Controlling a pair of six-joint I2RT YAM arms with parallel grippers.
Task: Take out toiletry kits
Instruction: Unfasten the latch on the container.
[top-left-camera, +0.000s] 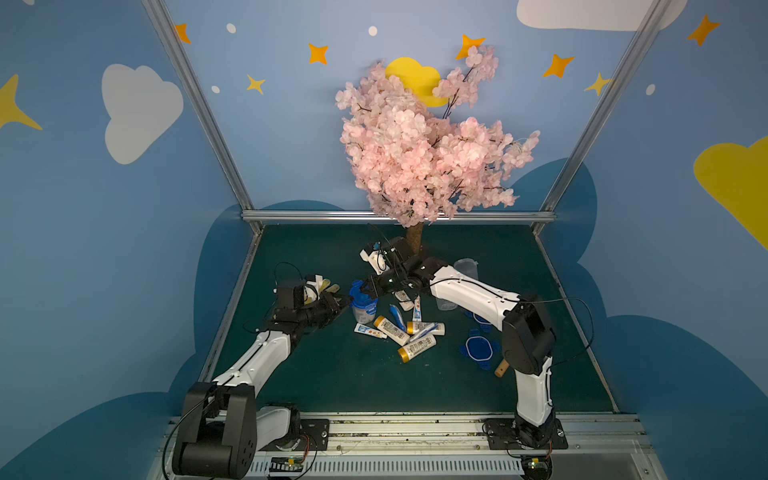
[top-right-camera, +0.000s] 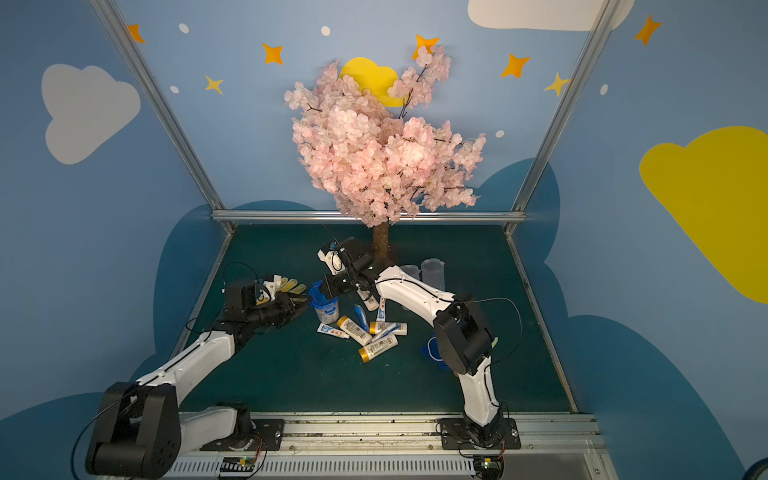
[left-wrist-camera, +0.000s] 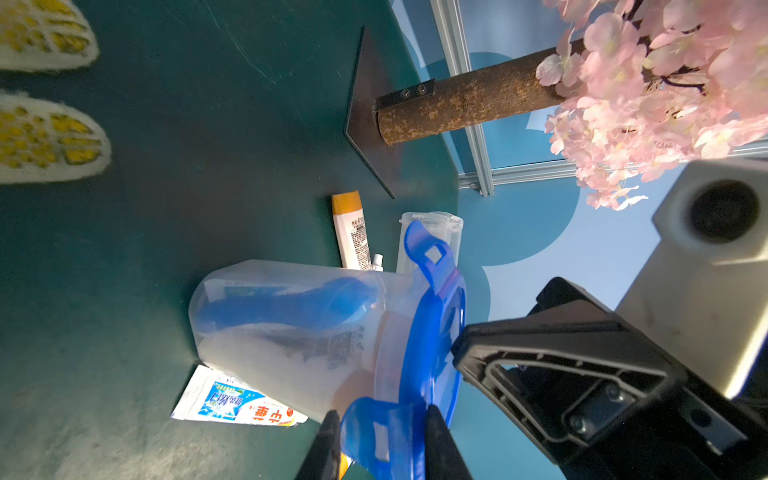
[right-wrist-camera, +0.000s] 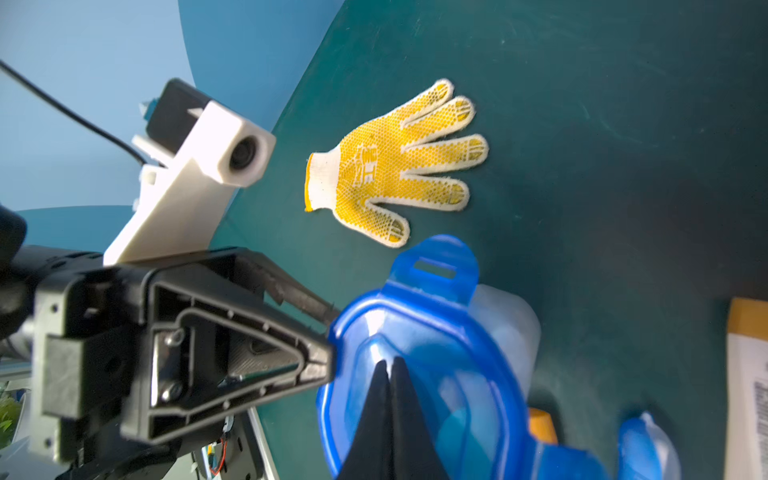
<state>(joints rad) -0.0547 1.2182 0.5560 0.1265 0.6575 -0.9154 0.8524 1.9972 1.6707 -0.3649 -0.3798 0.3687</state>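
Note:
Several toiletry kits (top-left-camera: 399, 332) lie loose mid-table: white bottles with yellow-orange caps (top-left-camera: 417, 347), a toothpaste tube (top-left-camera: 370, 331) and a blue wrapped piece (top-left-camera: 397, 314). To their left stands a clear jar (top-left-camera: 363, 309) with a blue clip lid (left-wrist-camera: 432, 332). Through its wall I see a blue piece (left-wrist-camera: 282, 307) and a white bottle inside. My left gripper (left-wrist-camera: 382, 436) is open around one side clip tab of that lid. My right gripper (right-wrist-camera: 389, 365) is shut, with its tips over the lid's top (right-wrist-camera: 436, 374), seemingly touching it.
A yellow-dotted glove (top-left-camera: 328, 286) lies behind my left gripper. The blossom tree's trunk (top-left-camera: 414, 239) and base plate stand at the back centre. Empty clear jars (top-left-camera: 466, 270) and loose blue lids (top-left-camera: 478, 349) sit under and beside my right arm, with a wooden peg (top-left-camera: 501, 368).

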